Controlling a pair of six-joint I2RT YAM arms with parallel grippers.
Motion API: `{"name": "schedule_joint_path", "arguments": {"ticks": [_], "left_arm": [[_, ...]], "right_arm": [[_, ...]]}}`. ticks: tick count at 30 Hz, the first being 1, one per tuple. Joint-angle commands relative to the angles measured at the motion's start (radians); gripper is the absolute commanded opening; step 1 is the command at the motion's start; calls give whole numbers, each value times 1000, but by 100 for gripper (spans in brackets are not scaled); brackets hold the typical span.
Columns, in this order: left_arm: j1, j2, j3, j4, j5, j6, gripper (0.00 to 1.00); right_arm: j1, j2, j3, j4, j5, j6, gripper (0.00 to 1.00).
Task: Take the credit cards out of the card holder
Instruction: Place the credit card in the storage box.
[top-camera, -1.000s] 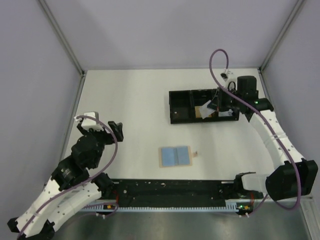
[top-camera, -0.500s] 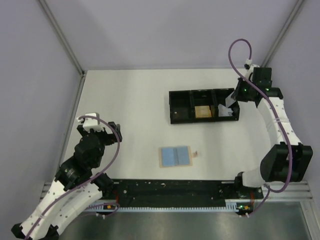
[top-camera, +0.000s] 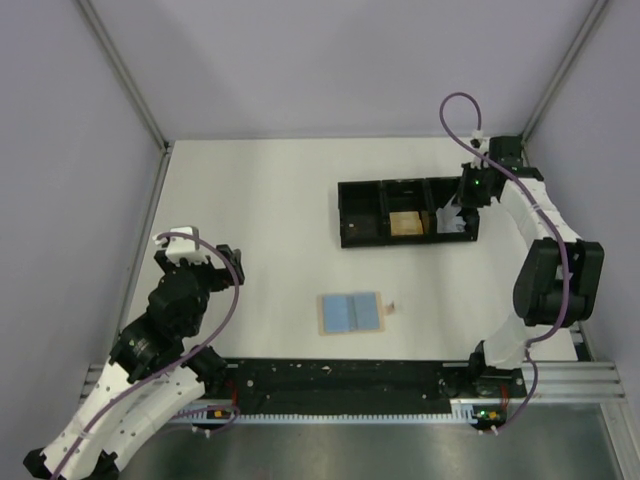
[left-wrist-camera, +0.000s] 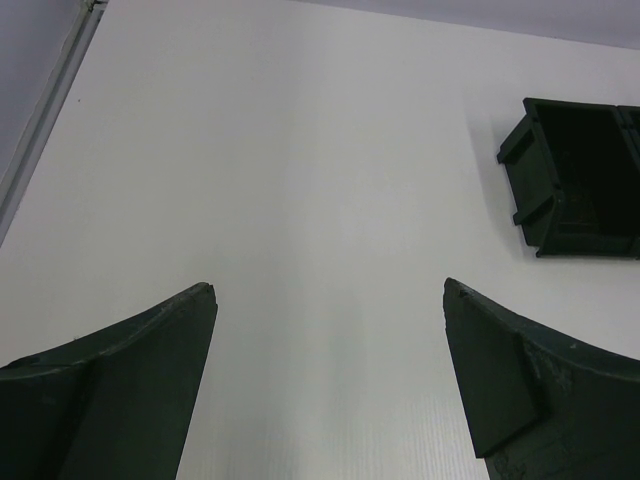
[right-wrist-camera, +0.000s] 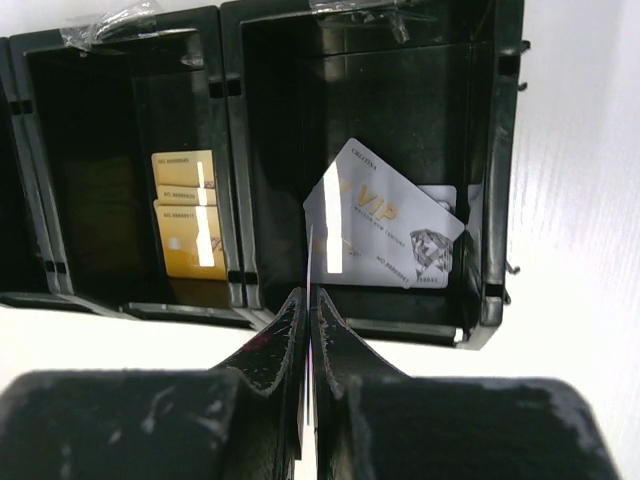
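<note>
The card holder (top-camera: 350, 313) lies open on the table, blue-grey panels up, near the front middle. My right gripper (right-wrist-camera: 310, 298) is shut on a thin credit card (right-wrist-camera: 310, 255), seen edge-on, held over the right compartment of the black tray (right-wrist-camera: 490, 200). Silver credit cards (right-wrist-camera: 390, 232) lie tilted in that compartment. In the top view the right gripper (top-camera: 462, 203) hangs at the tray's right end. My left gripper (left-wrist-camera: 328, 290) is open and empty above bare table, far left of the card holder; it also shows in the top view (top-camera: 232, 258).
The black three-compartment tray (top-camera: 361, 213) stands at the back right; its middle compartment holds gold cards (right-wrist-camera: 186, 226). A tiny dark object (top-camera: 393, 307) lies right of the card holder. The tray's left end shows in the left wrist view (left-wrist-camera: 575, 180). Grey walls enclose the table.
My right arm swung from over the tray's middle toward its right end, carrying the card, and is still moving over the right compartment. The left arm barely moved.
</note>
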Motion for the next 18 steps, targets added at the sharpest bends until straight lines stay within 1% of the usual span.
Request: {"name": "schedule_joint_path", "arguments": {"ticks": [1,5,9,15,16,18], "left_arm": [[6,1,-6,44,-1,18,98],[11,7,-6,43,4,20,98],[17,16,-6,45,10,23,98],[23,19,-6,50,19,25,98],[23,21,-6,50,20,25,98],[25,24,-7,51,30,25,98]], "right_arm": [[-9,25,8,127,-54,-2,0],[-12,84,-3,183,-109,14,0],[-17,139,-18,195,-114,9,0],[-20,170,-49,208,-118,3,0],[-20,171,-48,206,-115,5,1],[-22,165,-47,204,-94,8,15]]}}
